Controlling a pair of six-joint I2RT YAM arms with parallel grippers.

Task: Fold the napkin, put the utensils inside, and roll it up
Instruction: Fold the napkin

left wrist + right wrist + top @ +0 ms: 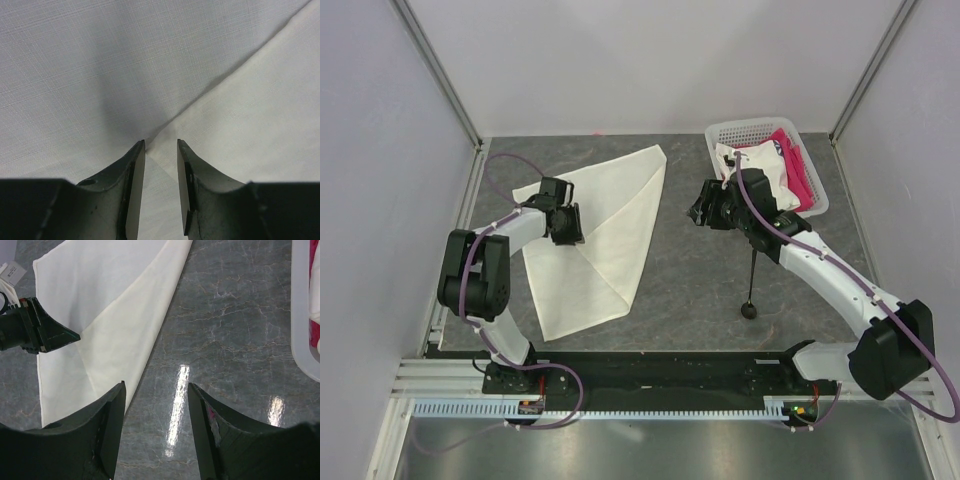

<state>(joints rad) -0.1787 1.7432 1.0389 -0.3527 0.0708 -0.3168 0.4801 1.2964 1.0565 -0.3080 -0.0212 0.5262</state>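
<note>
The napkin (610, 250) lies left of centre in the top view, flat on the grey table (700, 290). One flap is doubled over, so a diagonal fold edge crosses it, and I judge the folding only partly done. The left gripper (161, 146) sits on that edge near the cloth's middle. Its fingers are narrowly apart with the edge running into the gap, probably to pinch a layer, but I cannot tell whether any cloth is caught. The spoon (752, 285) lies well apart, right of centre, not yet on the cloth. Above it in the frame, the right gripper (156, 387) hovers over bare table, fingers spread and empty, likely parked out of the way. The basket (750, 123) stands at upper right.
</note>
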